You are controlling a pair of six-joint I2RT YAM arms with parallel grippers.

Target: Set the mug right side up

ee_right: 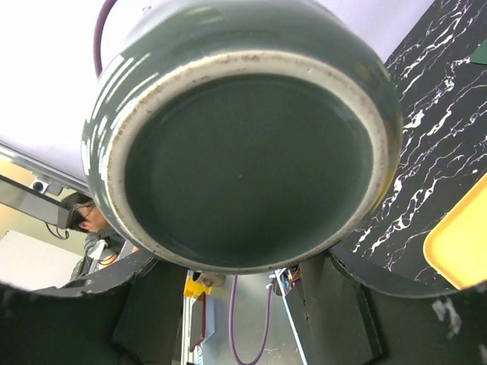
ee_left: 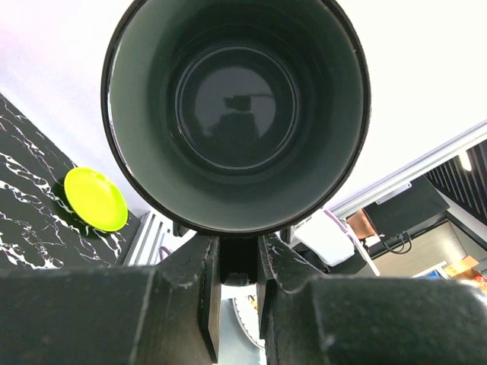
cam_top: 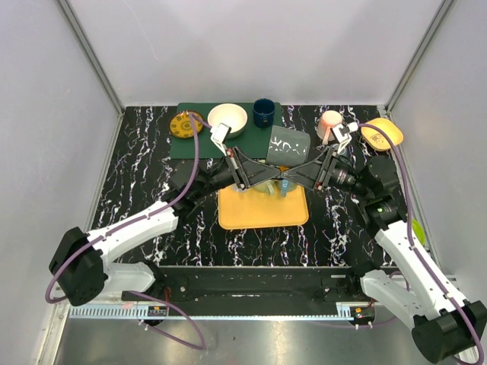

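One black marbled table [cam_top: 137,175] carries everything, seen from overhead. At its 12 o'clock edge lies a green mat [cam_top: 196,149]. At the centre is a yellow tray [cam_top: 262,214].

Both arms reach in over the tray, from 8 o'clock and 4 o'clock. The left gripper [cam_top: 268,182] and the right gripper [cam_top: 295,179] nearly meet above the tray's far half.

The mug [cam_top: 288,144] is grey-green. It is held on its side in the air above the tray's 12 o'clock edge, just past the fingertips. Its mouth [ee_left: 236,114] faces the left wrist camera and its base [ee_right: 243,152] faces the right one.

The left gripper [ee_left: 238,262] is drawn narrow and pinches a dark part of the mug just under the rim. The right gripper [ee_right: 243,296] is spread wide with the base just above it. Contact there cannot be determined.

A cream bowl [cam_top: 227,118] and a dark blue cup [cam_top: 264,112] stand on the mat. A patterned yellow plate [cam_top: 185,125] sits at the mat's 9 o'clock end.

A pink cup [cam_top: 330,123] stands mouth down at 1 o'clock on the table. An orange dish [cam_top: 380,134] is just beside it.

A lime plate [ee_left: 95,199] shows in the left wrist view.
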